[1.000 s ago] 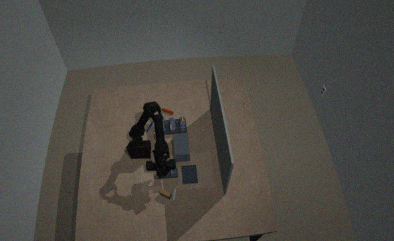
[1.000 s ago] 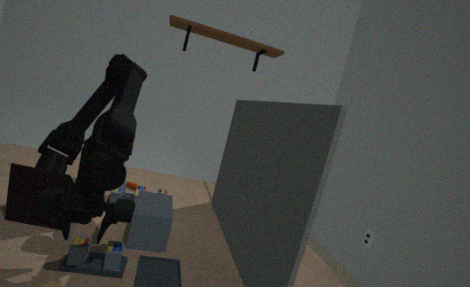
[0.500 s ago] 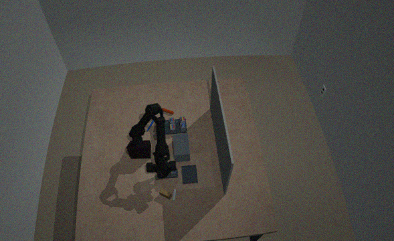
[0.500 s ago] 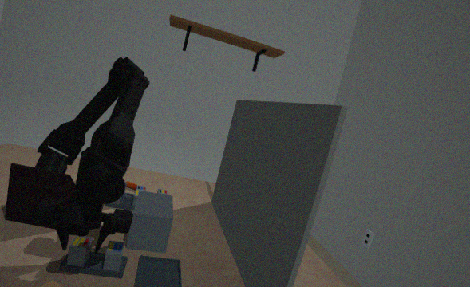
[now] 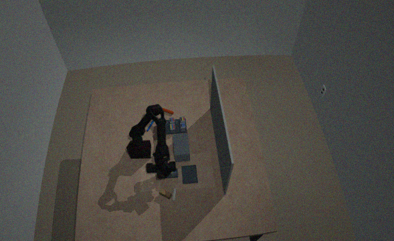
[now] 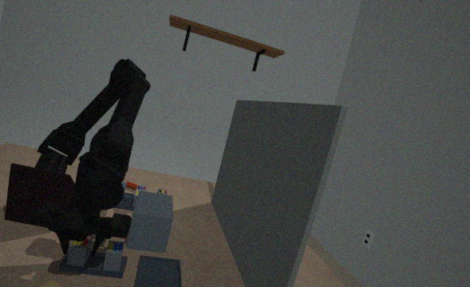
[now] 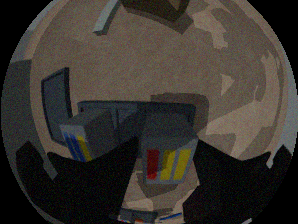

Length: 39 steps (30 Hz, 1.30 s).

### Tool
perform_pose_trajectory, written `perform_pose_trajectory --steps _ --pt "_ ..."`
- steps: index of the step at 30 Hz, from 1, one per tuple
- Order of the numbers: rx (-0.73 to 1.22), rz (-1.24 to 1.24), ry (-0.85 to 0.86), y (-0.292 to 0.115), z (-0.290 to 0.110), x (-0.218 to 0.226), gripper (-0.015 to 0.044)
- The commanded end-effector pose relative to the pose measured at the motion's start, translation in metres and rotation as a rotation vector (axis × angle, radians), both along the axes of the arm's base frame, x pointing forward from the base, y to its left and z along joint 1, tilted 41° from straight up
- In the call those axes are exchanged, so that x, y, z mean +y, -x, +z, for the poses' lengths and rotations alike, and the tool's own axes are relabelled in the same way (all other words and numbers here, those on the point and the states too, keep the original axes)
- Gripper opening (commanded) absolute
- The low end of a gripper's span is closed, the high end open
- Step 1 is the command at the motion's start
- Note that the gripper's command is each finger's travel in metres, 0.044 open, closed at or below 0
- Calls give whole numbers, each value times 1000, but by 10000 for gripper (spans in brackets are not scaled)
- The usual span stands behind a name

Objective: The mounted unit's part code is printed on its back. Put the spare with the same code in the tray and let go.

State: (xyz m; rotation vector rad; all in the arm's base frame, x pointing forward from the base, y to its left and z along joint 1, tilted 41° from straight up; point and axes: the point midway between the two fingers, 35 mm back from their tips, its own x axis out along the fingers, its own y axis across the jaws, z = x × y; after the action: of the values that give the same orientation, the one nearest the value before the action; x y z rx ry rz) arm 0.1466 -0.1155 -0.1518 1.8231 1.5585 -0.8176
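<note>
My gripper (image 6: 80, 253) (image 7: 165, 141) is open, its fingers down around a grey block (image 6: 77, 255) (image 7: 172, 142) with one red and two yellow stripes. The gaps are very narrow; contact is unclear. The block stands in the dark front rack (image 5: 174, 177) (image 6: 95, 273) (image 7: 192, 108). Another grey block (image 6: 112, 261) (image 7: 95, 130), with blue and yellow stripes, stands in it too. The dark tray (image 5: 189, 174) (image 6: 159, 271) (image 7: 56, 107) lies beside the rack and holds nothing. A large grey box (image 5: 181, 147) (image 6: 151, 227) stands behind; its back is hidden. In the top view the arm hides the fingertips.
A back rack (image 5: 177, 130) (image 6: 126, 201) holds several striped blocks. A tall grey panel (image 5: 221, 130) (image 6: 274, 159) stands at the right. An orange cylinder (image 5: 168, 110) and a blue stick (image 5: 150, 126) lie behind. A brown block (image 5: 165, 193) and pale bar (image 5: 174, 194) lie in front.
</note>
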Motion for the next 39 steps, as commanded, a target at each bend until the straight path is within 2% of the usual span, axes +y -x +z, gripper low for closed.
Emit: perform_pose_trajectory --steps 1,9,13,14,23,33,39 --pt "-1 0 0 0 0 0 169" --pt "-1 0 0 0 0 0 115" --pt "-1 0 0 0 0 0 10" --pt "-1 0 0 0 0 0 0" --pt "0 -1 1 0 3 -3 0" --pt "3 -7 -1 9 57 -48 0" --pt "3 -7 -1 10 61 -50 0"
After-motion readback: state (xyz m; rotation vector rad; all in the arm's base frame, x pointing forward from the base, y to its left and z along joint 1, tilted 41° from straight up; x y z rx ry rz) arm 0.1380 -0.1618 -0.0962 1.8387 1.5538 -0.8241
